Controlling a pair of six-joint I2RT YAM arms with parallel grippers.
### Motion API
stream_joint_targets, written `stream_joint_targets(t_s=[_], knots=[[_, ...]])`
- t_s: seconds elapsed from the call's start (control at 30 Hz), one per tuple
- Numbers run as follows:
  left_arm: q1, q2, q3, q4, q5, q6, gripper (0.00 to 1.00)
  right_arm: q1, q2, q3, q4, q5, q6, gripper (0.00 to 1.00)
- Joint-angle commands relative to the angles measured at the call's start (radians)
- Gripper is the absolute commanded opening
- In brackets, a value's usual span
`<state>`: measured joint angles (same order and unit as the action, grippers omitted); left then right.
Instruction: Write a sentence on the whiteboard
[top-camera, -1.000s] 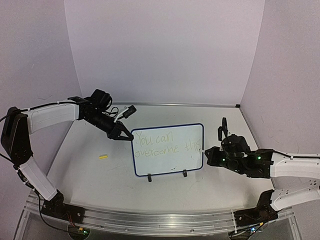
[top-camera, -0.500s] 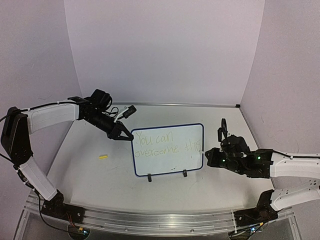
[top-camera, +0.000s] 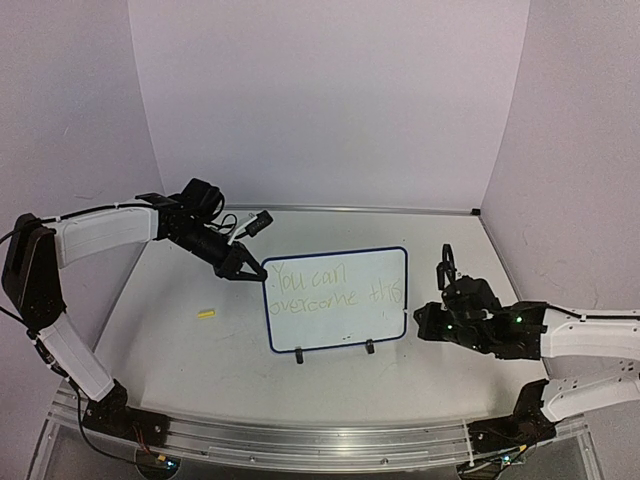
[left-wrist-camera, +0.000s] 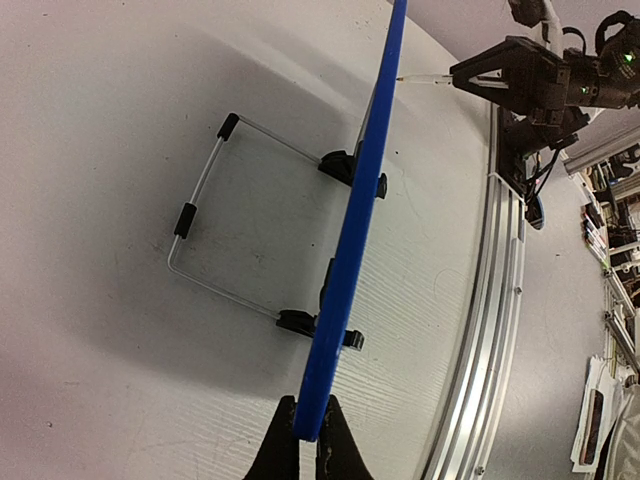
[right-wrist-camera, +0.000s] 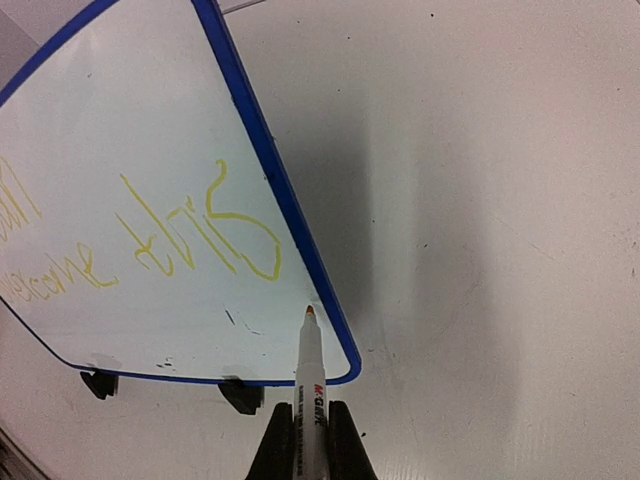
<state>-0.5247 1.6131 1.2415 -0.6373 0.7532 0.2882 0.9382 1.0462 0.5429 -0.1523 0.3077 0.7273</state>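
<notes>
"Where is the whiteboard (top-camera: 340, 328)?"

"It stands on its little black feet in the middle of the table (top-camera: 180, 340). The sentence (top-camera: 322, 289) is on it in two yellow-green lines: 'You can overcome this.'"

"Who is holding it?"

"The left gripper (left-wrist-camera: 303, 432). Its two fingers pinch the blue frame at the top left corner."

"And the other one?"

"The right gripper (right-wrist-camera: 310, 425) is squeezed around a marker (right-wrist-camera: 309, 375). It sits just beside the board's right edge, so that arm is the near one for the end of the writing."

"Which way does the marker point?"

"Straight at the board, tip first. The tip is over the bottom right corner, just inside the frame. I can't tell if it touches."

"Where are the words from there?"

"'This' is up and to the left of the tip, close by. The lines run sideways across the board, away from the marker. I think the writing looks done, so the marker only has to pull back to the right."
</notes>
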Motion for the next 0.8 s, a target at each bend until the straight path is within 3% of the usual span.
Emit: stream_joint_targets(t_s=[0.0,0.77], knots=[[-0.008,0.041,0.003,-0.044,-0.101,0.021,0.00,-0.003,0.031,0.045,0.013,0.011,-0.026,0.00],[-0.009,0.044,0.003,-0.045,-0.102,0.021,0.00,-0.004,0.035,0.045,0.029,0.028,-0.020,0.00]])
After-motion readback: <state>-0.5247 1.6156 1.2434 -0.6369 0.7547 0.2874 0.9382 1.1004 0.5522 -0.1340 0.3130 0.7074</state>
